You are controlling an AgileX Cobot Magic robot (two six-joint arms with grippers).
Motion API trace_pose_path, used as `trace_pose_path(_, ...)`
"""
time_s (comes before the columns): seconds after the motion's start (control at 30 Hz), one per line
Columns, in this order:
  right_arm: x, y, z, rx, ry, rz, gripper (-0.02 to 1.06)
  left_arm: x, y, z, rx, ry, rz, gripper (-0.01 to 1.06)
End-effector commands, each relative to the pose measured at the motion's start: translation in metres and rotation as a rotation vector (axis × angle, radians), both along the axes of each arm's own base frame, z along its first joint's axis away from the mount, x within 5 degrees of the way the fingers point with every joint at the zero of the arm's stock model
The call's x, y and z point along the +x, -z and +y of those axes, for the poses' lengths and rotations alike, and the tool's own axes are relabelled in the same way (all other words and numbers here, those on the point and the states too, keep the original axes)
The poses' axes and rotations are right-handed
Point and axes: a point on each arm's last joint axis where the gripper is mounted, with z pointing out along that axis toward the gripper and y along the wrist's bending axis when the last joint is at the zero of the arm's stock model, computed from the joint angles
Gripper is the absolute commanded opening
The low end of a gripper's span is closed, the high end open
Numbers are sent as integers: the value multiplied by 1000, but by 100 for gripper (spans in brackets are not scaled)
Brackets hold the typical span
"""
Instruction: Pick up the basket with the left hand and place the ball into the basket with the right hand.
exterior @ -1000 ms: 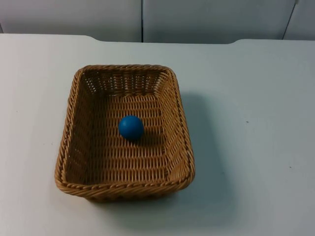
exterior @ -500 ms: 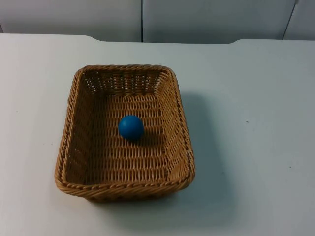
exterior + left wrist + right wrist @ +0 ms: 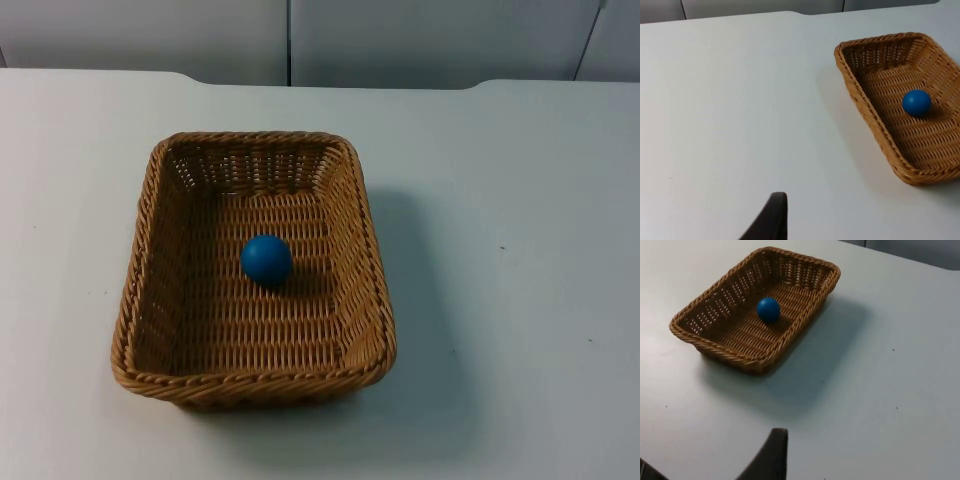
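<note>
Woven wicker basket (image 3: 253, 270), rectangular, tan-brown, sits flat on the white table (image 3: 520, 250), a little left of centre in the top view. Long axis runs away from the camera; the far end faces the grey partition wall (image 3: 400, 40).

Blue ball (image 3: 266, 259) lies inside the basket on its woven floor, near the middle, clear of all four walls. It throws a small shadow on the weave beside it.

Left gripper: one black fingertip (image 3: 771, 220) stands above bare table, well apart from the basket (image 3: 900, 100), which lies off to one side with the ball (image 3: 916, 102) in it. Only one finger can be seen, so whether this claw is released or clenched cannot be told. It grasps nothing that can be seen.

Right gripper: one black fingertip (image 3: 771, 456) over bare table, well apart from the basket (image 3: 757, 307); the ball (image 3: 768, 309) rests on the basket floor. Claw state likewise cannot be told.
</note>
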Motion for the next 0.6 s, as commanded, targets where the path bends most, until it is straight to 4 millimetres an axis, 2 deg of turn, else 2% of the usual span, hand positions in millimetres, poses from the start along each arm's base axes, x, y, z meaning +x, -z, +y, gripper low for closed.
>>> trace_pose_path(0.0,1,1,1,9,-5,-5,105,0,0,-1,-9,3,-10,103)
trace_pose_path(0.33,0,1,1,11,12,-4,105,0,0,-1,-9,3,-10,103)
trace_pose_path(0.57,-1,1,2,11,255,-5,105,0,0,-1,-9,3,-10,103)
